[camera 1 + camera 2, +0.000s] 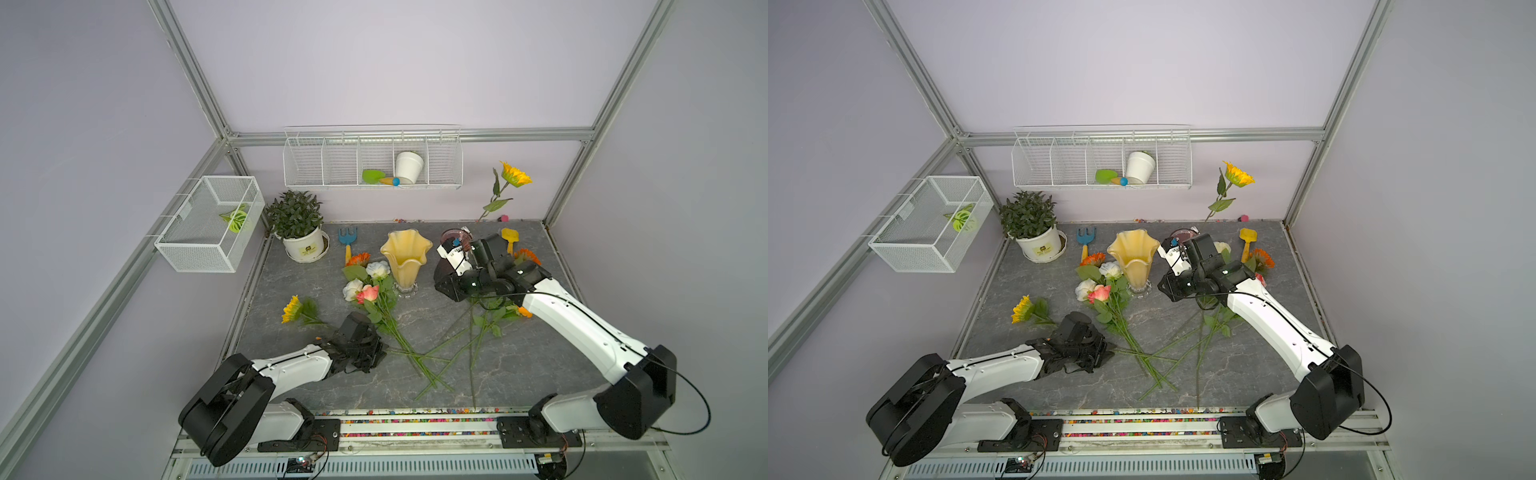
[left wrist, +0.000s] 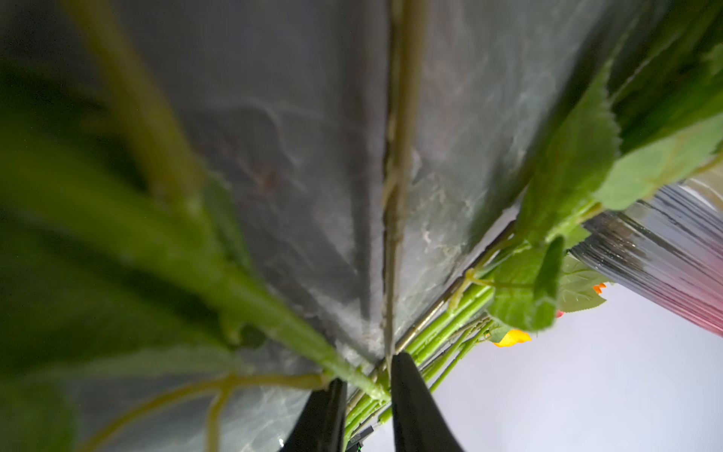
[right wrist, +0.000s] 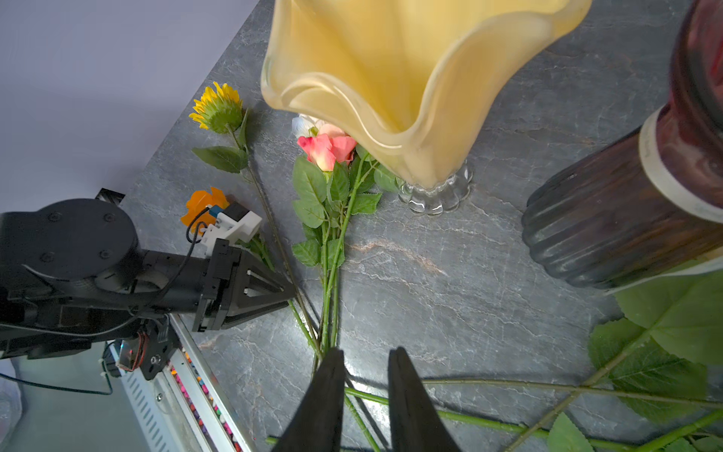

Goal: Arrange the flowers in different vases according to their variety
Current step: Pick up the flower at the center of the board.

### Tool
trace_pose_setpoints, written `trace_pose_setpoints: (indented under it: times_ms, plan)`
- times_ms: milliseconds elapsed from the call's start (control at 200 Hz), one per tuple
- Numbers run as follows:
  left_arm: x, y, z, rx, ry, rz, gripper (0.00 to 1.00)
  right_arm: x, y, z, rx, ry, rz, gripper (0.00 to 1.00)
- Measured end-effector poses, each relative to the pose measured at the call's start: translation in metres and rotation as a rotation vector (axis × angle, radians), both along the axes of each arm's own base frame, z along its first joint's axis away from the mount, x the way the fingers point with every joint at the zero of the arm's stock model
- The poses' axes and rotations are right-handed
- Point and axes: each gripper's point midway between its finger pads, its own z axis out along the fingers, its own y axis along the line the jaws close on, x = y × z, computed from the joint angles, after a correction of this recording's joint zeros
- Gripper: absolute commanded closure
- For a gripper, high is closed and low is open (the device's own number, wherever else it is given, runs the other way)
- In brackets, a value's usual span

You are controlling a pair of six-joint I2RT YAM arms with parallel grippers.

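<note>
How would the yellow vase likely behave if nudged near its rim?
The yellow vase probably tips easily: its flared rim is far wider than its small clear foot. It looks like glossy glass, so likely fragile and slippery.

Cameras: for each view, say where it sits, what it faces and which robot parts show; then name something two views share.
Top views: high at the front, looking down toward the back wall; left arm and right arm show.
Left wrist: on the left arm, low over the table, facing green stems; left gripper fingers show.
Right wrist: on the right arm, looking down at the yellow vase; right gripper fingers and the left gripper show.
Shared: the yellow vase, in the right wrist and both top views.
</note>
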Motion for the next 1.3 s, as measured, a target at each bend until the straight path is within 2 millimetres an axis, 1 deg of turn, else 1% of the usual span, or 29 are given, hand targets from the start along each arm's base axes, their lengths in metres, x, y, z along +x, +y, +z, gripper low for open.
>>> trace_pose_setpoints:
  times_ms: [170, 380, 595, 635, 720, 835, 945, 1010, 1090, 1155, 1225, 1275, 1300]
  plan:
    - [-0.002, 0.000, -0.001, 0.035, 0.004, 0.000, 0.76, -0.001, 0.000, -0.002, 0.001, 0.006, 0.004, 0.75]
    - [-0.004, 0.001, -0.003, 0.056, 0.014, 0.010, 0.82, -0.003, 0.000, -0.007, -0.002, 0.015, 0.005, 0.77]
    - [0.000, -0.005, -0.004, 0.056, 0.015, 0.009, 0.84, -0.003, 0.000, -0.009, -0.004, 0.019, 0.005, 0.77]
    - [0.001, -0.007, -0.004, 0.056, 0.014, 0.008, 0.87, -0.003, 0.000, -0.009, -0.004, 0.019, 0.005, 0.77]
    - [0.003, -0.009, -0.005, 0.060, 0.014, 0.005, 1.00, -0.003, 0.000, -0.009, -0.004, 0.019, 0.005, 0.78]
    - [0.005, -0.010, -0.005, 0.070, 0.012, 0.003, 1.00, -0.003, 0.000, -0.009, -0.004, 0.019, 0.005, 0.79]
    - [0.003, -0.009, -0.004, 0.089, 0.010, -0.001, 1.00, -0.003, 0.000, -0.009, -0.004, 0.019, 0.005, 0.81]
    - [-0.002, -0.004, -0.003, 0.121, 0.013, -0.001, 1.00, -0.004, 0.000, -0.008, -0.003, 0.018, 0.005, 0.81]
    - [-0.011, 0.006, -0.002, 0.180, 0.022, 0.000, 1.00, -0.005, 0.000, -0.006, 0.005, 0.017, 0.009, 0.83]
    - [-0.015, 0.015, 0.007, 0.225, 0.012, 0.005, 1.00, -0.007, 0.001, -0.001, 0.023, 0.015, 0.014, 0.84]
    - [-0.013, 0.020, 0.025, 0.261, -0.030, 0.008, 1.00, -0.012, 0.003, 0.010, 0.059, 0.005, 0.026, 0.87]
    - [-0.009, 0.020, 0.045, 0.276, -0.081, 0.009, 1.00, -0.018, 0.005, 0.021, 0.097, -0.011, 0.041, 0.93]
    - [-0.006, 0.020, 0.055, 0.280, -0.108, 0.009, 1.00, -0.021, 0.005, 0.027, 0.115, -0.019, 0.049, 0.99]
